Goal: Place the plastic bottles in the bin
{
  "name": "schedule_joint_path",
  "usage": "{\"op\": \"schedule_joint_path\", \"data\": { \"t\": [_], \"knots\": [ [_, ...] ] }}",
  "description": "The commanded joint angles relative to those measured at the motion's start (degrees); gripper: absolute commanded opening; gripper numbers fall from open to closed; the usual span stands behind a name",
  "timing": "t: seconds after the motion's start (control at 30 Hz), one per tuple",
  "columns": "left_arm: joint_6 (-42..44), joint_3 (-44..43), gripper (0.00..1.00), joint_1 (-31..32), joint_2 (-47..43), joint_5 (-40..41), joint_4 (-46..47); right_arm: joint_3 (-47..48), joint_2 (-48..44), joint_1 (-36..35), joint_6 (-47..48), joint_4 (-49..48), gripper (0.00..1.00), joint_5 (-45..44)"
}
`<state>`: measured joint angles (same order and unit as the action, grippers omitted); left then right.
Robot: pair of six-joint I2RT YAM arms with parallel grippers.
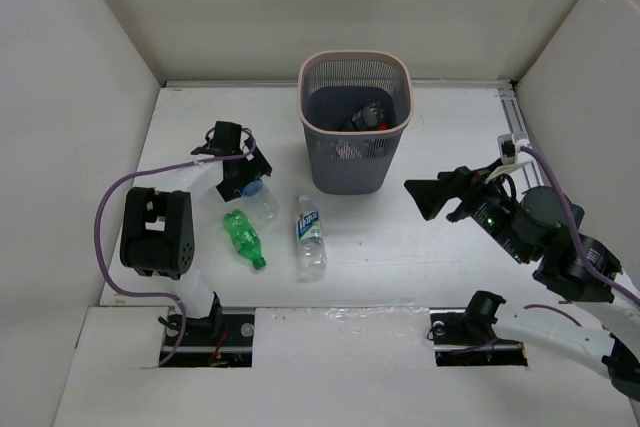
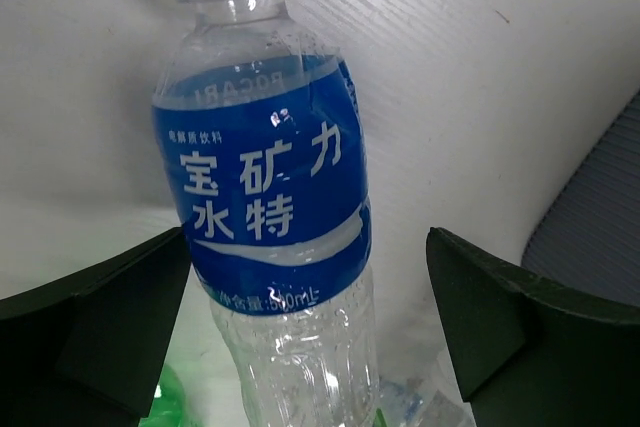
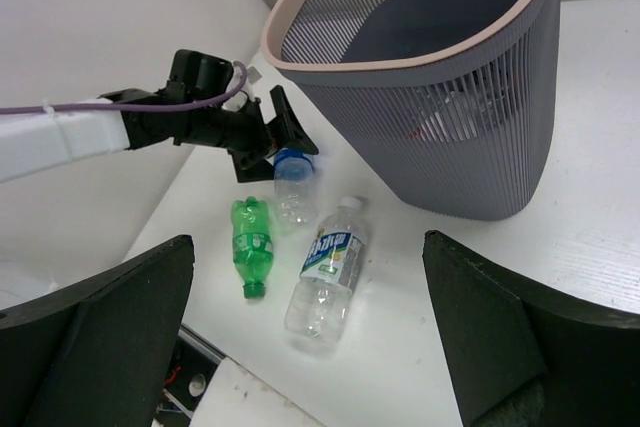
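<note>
The bottle (image 2: pixel 265 207) reads 宝矿力水特, white on blue; the left hand (image 2: pixel 308 287) straddles it, spread wide, not gripping. The right hand (image 1: pixel 420 199) hovers open, empty.

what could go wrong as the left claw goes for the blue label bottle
1. The blue-label bottle lies on its side, round and smooth; it might roll or squirt out as the open left claw closes.
2. The green bottle lies close beside it, so a finger could nudge it away.
</note>
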<state>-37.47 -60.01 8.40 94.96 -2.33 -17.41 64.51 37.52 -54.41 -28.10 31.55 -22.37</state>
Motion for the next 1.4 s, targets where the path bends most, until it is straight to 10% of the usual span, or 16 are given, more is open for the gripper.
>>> {"op": "schedule_joint_path", "data": {
  "t": [0.0, 0.3, 0.43, 0.57, 0.7, 0.87, 1.37],
  "knots": [
    [-2.51, 0.07, 1.0, -0.05, 0.48, 1.0, 3.79, -0.53, -0.52, -0.17, -0.29, -3.51, 1.0, 1.36],
    [-3.57, -2.92, 0.68, -0.05, 8.22, 2.94, 4.31, -2.11, -1.04, -0.17, -0.29, -4.66, 1.0, 6.1],
    [-4.63, -3.97, 0.19, -0.05, 8.93, 4.52, 2.91, -2.11, -2.79, -0.17, 1.03, -6.76, 1.0, 10.49],
    [-6.99, -4.5, 0.02, -0.05, 0.95, 9.17, 0.02, -1.58, -5.17, -0.17, 2.52, -9.22, 1.0, 15.86],
    [-6.74, -7.31, 0.0, 0.65, -13.28, 14.1, -2.72, 1.05, -2.21, -0.17, 3.75, -10.54, 1.0, 21.22],
    [0.99, -11.18, 0.0, 2.41, -29.71, 1.07, 1.58, 3.25, 6.5, -0.17, 4.45, -13.88, 1.0, 22.21],
    [1.09, -23.57, 0.0, 2.76, -38.36, -38.45, 9.05, 19.86, 35.51, -5.7, 8.06, -31.36, 1.0, 27.11]
  ]
}}
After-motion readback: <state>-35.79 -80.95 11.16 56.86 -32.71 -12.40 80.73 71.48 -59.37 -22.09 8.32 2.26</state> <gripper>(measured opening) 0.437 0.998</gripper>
